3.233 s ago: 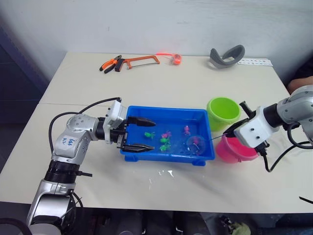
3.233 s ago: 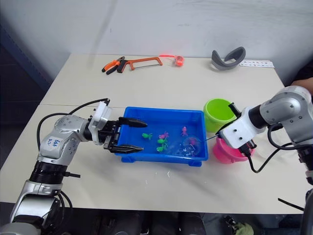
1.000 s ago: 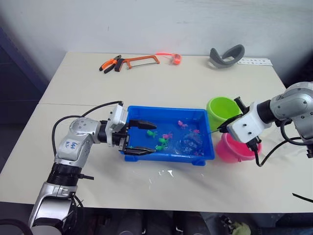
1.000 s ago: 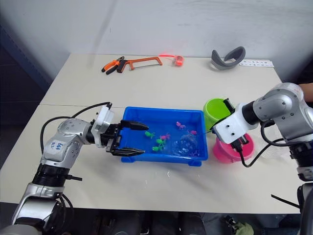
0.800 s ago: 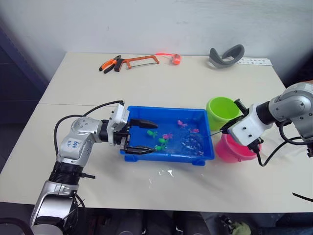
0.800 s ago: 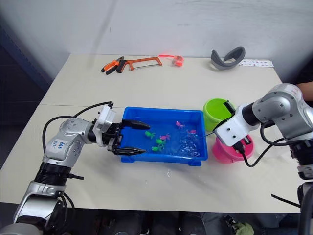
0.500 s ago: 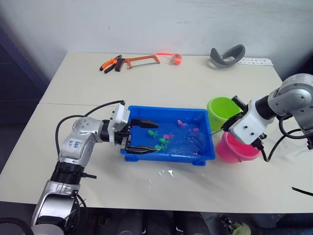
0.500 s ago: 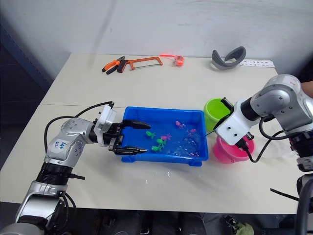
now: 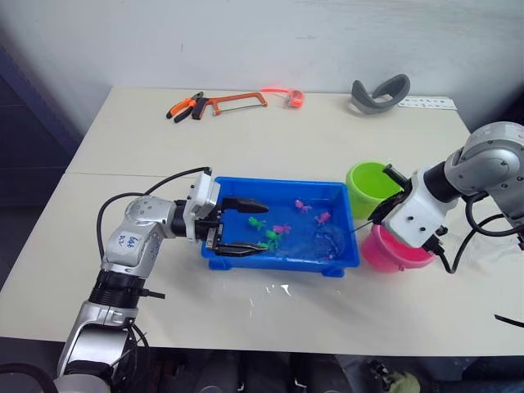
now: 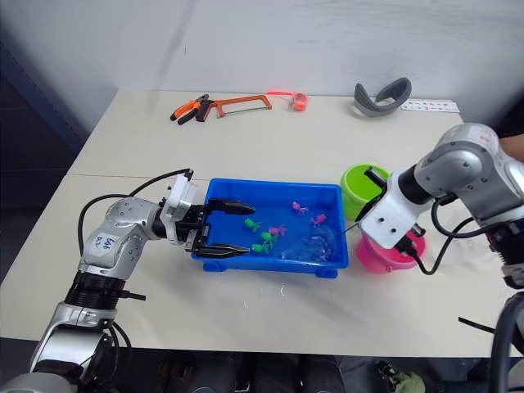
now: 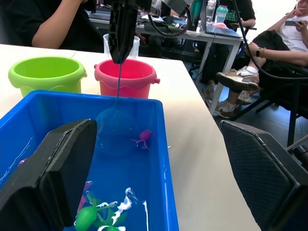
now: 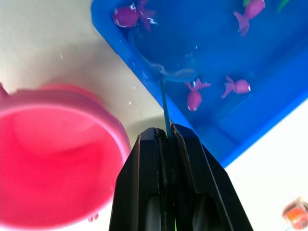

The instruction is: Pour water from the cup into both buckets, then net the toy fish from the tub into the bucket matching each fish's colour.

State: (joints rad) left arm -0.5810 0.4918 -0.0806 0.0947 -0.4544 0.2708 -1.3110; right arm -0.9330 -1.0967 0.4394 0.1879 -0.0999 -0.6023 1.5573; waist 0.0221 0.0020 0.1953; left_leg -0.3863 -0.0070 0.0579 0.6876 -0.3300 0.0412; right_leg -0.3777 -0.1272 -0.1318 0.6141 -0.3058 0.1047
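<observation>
Right claw [image 12: 166, 139] pinches thin net [image 12: 161, 62] wire handle.

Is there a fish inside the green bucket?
No, in the left wrist view the green bucket looks bare inside, while the toy fish lie in the blue tub.

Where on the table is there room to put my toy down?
The wide bare stretch between the saw at the far edge and the blue tub is free. So is the near strip in front of the tub. It is crowded on the right around the green bucket and pink bucket.
</observation>
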